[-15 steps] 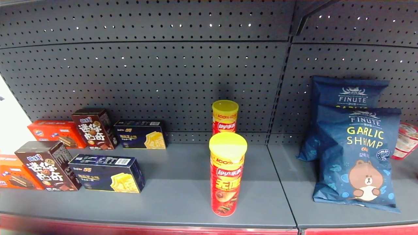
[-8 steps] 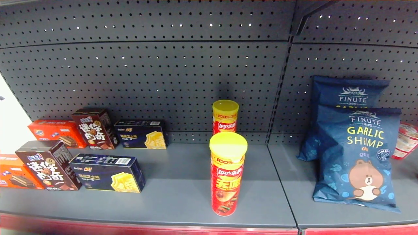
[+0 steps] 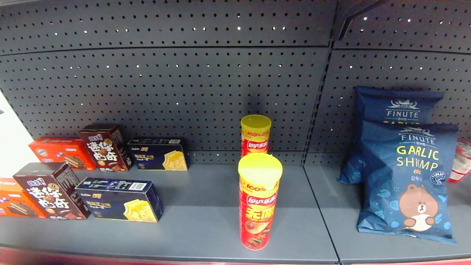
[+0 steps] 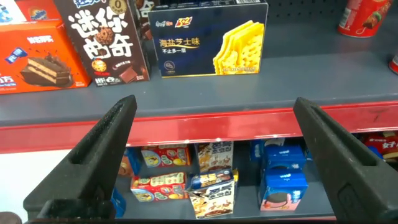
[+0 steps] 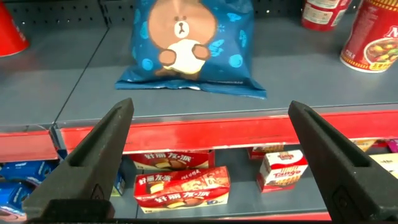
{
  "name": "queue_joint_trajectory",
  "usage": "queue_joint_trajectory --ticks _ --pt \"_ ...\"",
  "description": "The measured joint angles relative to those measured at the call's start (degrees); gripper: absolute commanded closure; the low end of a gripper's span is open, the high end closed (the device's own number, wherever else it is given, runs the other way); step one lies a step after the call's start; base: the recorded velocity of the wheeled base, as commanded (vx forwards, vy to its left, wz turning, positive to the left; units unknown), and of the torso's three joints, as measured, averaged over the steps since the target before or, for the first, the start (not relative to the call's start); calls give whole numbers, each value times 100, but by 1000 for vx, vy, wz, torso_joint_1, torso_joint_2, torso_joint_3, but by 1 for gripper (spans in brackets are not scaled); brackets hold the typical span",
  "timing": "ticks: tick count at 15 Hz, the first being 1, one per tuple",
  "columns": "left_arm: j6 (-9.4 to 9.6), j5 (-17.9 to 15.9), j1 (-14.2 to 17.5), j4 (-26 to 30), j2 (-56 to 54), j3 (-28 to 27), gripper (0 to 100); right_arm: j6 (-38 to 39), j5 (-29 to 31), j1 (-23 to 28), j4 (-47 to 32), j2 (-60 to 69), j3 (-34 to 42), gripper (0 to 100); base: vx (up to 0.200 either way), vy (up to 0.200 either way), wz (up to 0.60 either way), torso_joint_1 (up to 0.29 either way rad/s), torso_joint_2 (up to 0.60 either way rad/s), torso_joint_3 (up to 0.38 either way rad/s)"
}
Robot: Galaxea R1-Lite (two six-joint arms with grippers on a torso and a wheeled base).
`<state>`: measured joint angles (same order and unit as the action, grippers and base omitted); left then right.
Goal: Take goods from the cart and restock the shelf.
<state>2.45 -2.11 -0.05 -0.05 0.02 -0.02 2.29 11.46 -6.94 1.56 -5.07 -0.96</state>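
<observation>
A grey shelf (image 3: 206, 221) holds the goods. Two red chip cans with yellow lids stand one behind the other, the front can (image 3: 259, 202) near the edge and the rear can (image 3: 255, 135) by the pegboard. My left gripper (image 4: 214, 102) is open and holds nothing, in front of the shelf's red edge (image 4: 205, 124), facing a dark blue cracker box (image 4: 208, 37). My right gripper (image 5: 211, 104) is also open with nothing in it, in front of a blue snack bag (image 5: 193, 43) with a bear on it.
Orange, brown and dark blue boxes (image 3: 119, 200) stand in two rows at the shelf's left. Two blue bags (image 3: 408, 180) lean at the right beside a cup of noodles (image 3: 461, 162). Bare shelf lies either side of the cans. A lower shelf holds more boxes (image 4: 211, 186).
The whole head view has shifted a little, so the camera has moved. The goods on the shelf have stayed where they were.
</observation>
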Motion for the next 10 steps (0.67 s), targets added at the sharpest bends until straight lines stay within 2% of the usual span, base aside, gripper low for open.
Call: queue_joint_trajectory --ticks 10 --pt "-2 0 -5 0 0 2 0 6 -2 2 -1 -2 0 0 0 0 0 0 0 0"
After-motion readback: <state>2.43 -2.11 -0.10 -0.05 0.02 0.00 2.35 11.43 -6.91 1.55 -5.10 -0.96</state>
